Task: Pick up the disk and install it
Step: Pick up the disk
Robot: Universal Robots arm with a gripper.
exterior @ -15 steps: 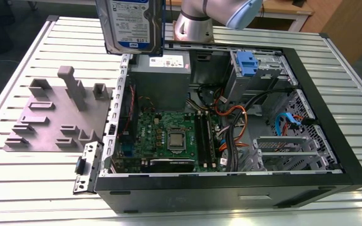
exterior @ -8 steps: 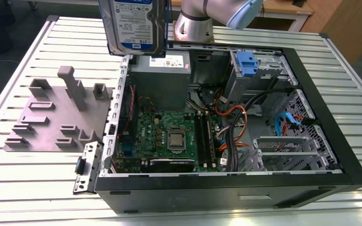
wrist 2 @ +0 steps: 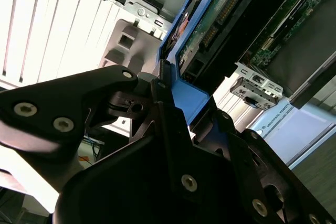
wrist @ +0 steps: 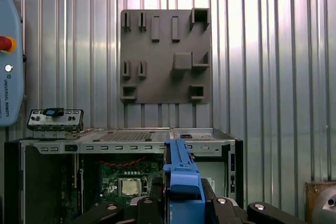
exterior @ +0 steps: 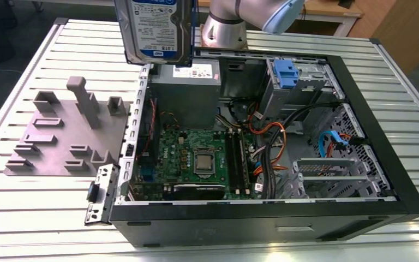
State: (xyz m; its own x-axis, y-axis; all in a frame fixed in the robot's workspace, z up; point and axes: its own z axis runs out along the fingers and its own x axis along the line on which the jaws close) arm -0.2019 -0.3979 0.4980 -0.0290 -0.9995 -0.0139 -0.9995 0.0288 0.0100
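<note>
The robot's black gripper (wrist: 182,205) is clamped on the disk (exterior: 155,30), a flat silver-metal hard drive with a white-and-blue label and blue plastic rails. In both wrist views its jaws sit either side of one blue rail, though I can't quite see the contact itself.

The disk hangs in the air, clear of everything. It stands on edge with its label face out and its long axis running straight down from the gripper. It is over the far corner of the open black computer case (exterior: 268,218), on the exterior view's left, and directly above the grey metal power-supply box (exterior: 187,93).

The case lies on its side in the middle of the slatted metal table (exterior: 20,218), and a grey moulded fixture plate (exterior: 57,142) lies beside it toward the table's edge on the exterior view's left.

What matters for installing, I'd say, is the offset. The metal drive cage with the blue plastic latch (exterior: 285,72) sits along the same far edge of the case. It is well apart from the disk, toward the exterior view's right, and lower down.
</note>
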